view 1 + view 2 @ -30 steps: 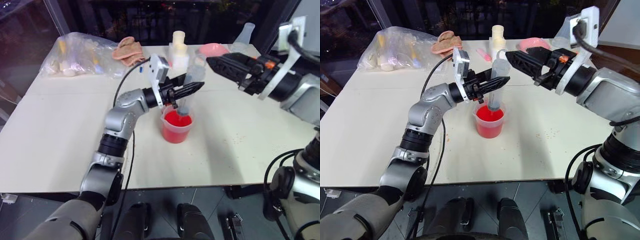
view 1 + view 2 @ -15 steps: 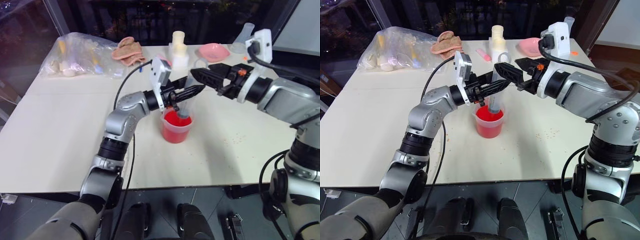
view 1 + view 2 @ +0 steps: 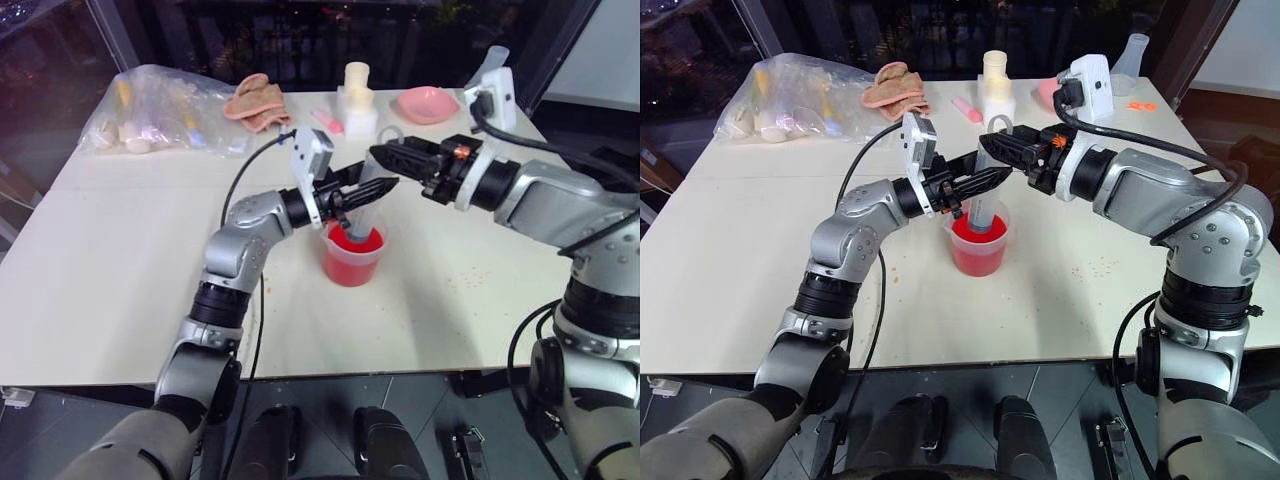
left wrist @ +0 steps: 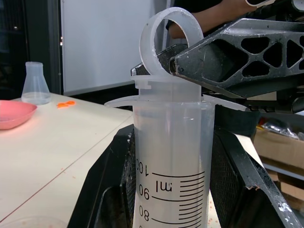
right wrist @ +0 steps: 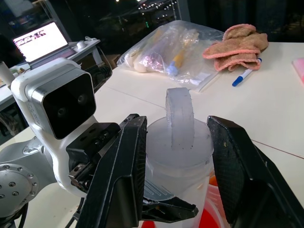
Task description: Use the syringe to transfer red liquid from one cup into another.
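Observation:
The syringe (image 3: 983,200) stands nearly upright with its lower end in the cup (image 3: 978,255), a small clear beaker holding red liquid (image 3: 970,235) at the table's middle. My left gripper (image 3: 980,180) reaches in from the left and is shut on the graduated barrel (image 4: 168,156). My right gripper (image 3: 992,148) comes in level from the right at the syringe's top. Its two fingers (image 5: 133,161) lie against both sides of the plunger's head, with the plunger ring (image 5: 179,118) standing up between them. The plunger sits pushed down to the barrel's flange.
At the table's back lie a plastic bag of items (image 3: 800,100), a tan cloth (image 3: 895,85), a pink marker (image 3: 967,108), a white bottle (image 3: 998,85), a pink dish (image 3: 425,103) and a clear conical flask (image 3: 1132,55).
My right gripper has swung left and down to the syringe's top, and its fingers have closed in on the plunger head. The left gripper and syringe have shifted slightly left and down.

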`<act>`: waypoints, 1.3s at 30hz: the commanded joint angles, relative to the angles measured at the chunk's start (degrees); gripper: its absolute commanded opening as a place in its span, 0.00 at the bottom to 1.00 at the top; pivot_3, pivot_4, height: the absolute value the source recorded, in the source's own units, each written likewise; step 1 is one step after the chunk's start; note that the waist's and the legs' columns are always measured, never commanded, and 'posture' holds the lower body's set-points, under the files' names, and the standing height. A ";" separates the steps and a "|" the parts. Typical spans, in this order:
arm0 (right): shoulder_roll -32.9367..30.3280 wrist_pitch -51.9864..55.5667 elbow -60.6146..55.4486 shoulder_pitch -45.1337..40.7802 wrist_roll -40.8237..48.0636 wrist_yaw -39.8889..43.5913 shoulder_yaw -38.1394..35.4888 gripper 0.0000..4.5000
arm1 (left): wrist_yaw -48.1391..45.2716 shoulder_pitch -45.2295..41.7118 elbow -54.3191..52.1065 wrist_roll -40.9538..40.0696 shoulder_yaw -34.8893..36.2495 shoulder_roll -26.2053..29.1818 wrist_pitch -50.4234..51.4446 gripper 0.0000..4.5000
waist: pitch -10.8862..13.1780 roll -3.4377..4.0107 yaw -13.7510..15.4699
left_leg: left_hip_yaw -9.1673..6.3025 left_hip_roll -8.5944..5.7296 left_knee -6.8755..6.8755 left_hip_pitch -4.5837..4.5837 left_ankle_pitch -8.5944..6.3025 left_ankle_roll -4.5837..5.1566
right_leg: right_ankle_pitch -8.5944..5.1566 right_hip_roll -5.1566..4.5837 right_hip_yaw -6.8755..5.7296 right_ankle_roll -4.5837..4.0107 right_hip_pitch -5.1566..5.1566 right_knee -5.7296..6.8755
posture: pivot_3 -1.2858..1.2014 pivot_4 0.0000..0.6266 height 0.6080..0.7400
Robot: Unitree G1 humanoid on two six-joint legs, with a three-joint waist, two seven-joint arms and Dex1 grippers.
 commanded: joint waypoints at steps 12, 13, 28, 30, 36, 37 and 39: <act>-0.70 -3.16 1.42 -6.78 3.15 -3.25 -4.55 0.30 | -1.22 3.02 -1.62 0.13 -1.83 0.22 -1.17 0.34 | 0.00 0.00 -0.04 | 0.00 0.00 -0.01 0.00 0.00 0.00 | 0.00 0.00 0.00 0.00 0.00 0.00 | 0.52 0.24 1.00; -0.93 -3.21 1.61 -7.06 3.02 -3.09 -4.57 0.30 | -1.24 3.17 -1.53 0.20 -1.85 0.25 -1.25 0.34 | 0.00 0.00 -0.04 | 0.00 0.01 -0.01 0.00 0.00 0.00 | 0.00 0.00 0.00 0.00 0.00 -0.01 | 0.52 0.24 1.00; -2.35 -2.78 2.19 -8.08 3.26 -1.55 -4.07 0.30 | -0.40 3.00 -0.92 0.19 -1.36 -0.13 -2.08 0.34 | 0.00 0.00 -0.03 | 0.00 0.01 -0.01 0.00 -0.01 0.02 | 0.00 -0.01 0.00 -0.01 0.01 -0.03 | 0.52 0.24 1.00; -2.14 -2.25 1.49 -7.25 3.94 -1.61 -3.73 0.30 | -0.07 2.26 -1.04 -0.17 -0.86 -0.25 -1.93 0.34 | 0.00 0.00 -0.02 | 0.00 0.01 -0.02 0.00 -0.01 0.02 | 0.00 -0.01 0.00 -0.01 0.01 -0.03 | 0.52 0.24 1.00; -1.41 0.15 1.61 -6.27 7.97 -4.72 -3.47 0.82 | 0.74 0.04 -1.55 -1.20 0.49 -0.49 -1.62 0.34 | 0.00 0.00 -0.01 | -0.01 0.01 -0.02 0.00 -0.01 0.02 | 0.00 -0.02 -0.01 -0.01 0.01 -0.04 | 0.52 0.24 1.00; -1.50 0.48 1.83 -6.25 8.45 -5.42 -3.46 0.82 | 0.93 -0.29 -1.72 -1.38 0.70 -0.57 -1.46 0.34 | 0.00 0.00 -0.02 | -0.01 0.01 -0.02 0.00 -0.01 0.02 | 0.00 -0.02 0.00 -0.01 0.01 -0.04 | 0.52 0.24 1.00; -2.07 0.92 2.08 -6.12 9.35 -6.20 -3.53 0.82 | 1.29 -0.76 -2.13 -1.69 0.95 -0.74 -1.14 0.34 | 0.00 0.00 -0.02 | -0.01 0.01 -0.02 0.00 -0.01 0.02 | 0.00 -0.02 0.00 -0.01 0.01 -0.05 | 0.52 0.24 1.00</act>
